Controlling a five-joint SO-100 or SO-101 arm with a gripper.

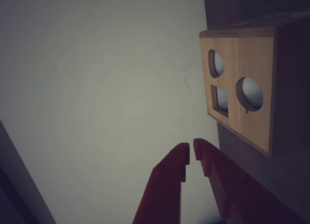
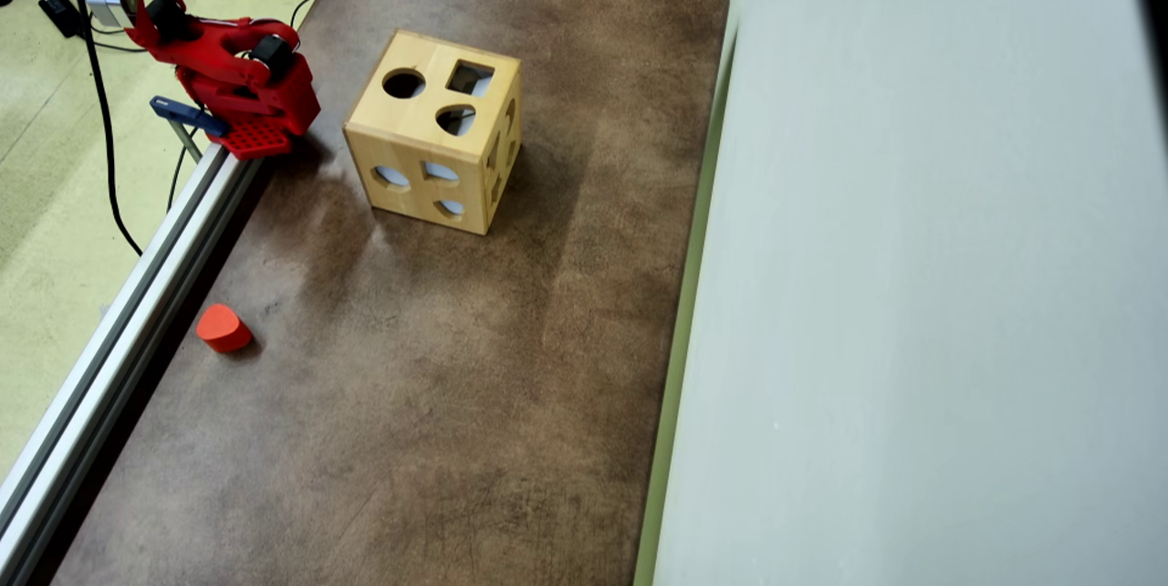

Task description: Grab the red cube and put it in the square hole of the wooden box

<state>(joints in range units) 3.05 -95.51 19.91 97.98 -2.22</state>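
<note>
One red block (image 2: pixel 224 328), rounded rather than clearly cubic, lies alone near the table's left edge in the overhead view, well apart from the wooden box (image 2: pixel 436 131). The gripper (image 1: pixel 191 155) is nearly closed and empty, apparently parked, not yet reaching.

A mottled brown tabletop (image 2: pixel 438 403) (edged by an aluminium rail (image 2: pixel 119 330)) sits beside a pale grey wall (image 2: pixel 912 294).

Red block (image 2: pixel 223 328), red pincer (image 1: pixel 191 153), pale wooden box (image 2: pixel 436 131), mottled brown table (image 2: pixel 438 367).
</note>
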